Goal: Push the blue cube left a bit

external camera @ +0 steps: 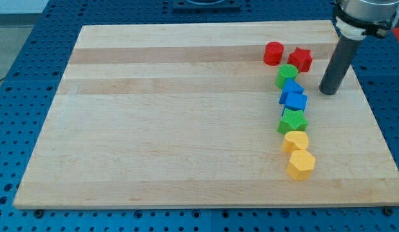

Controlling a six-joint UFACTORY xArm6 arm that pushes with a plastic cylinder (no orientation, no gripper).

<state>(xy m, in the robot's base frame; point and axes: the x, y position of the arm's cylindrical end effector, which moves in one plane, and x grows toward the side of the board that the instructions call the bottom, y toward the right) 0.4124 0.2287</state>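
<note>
The blue cube (296, 101) sits at the view's right in a column of blocks. A second blue block (291, 88), angular in shape, touches it just above. A green cylinder (287, 75) lies above that, and a green star-like block (292, 121) lies just below the cube. My tip (327, 92) rests on the board to the right of the blue cube and slightly higher, with a gap of bare wood between them.
A red cylinder (273, 53) and a red star-shaped block (300, 59) sit at the top of the column. A yellow block (296, 141) and a yellow hexagonal block (301, 164) sit at its bottom. The wooden board (173, 116) lies on a blue perforated table.
</note>
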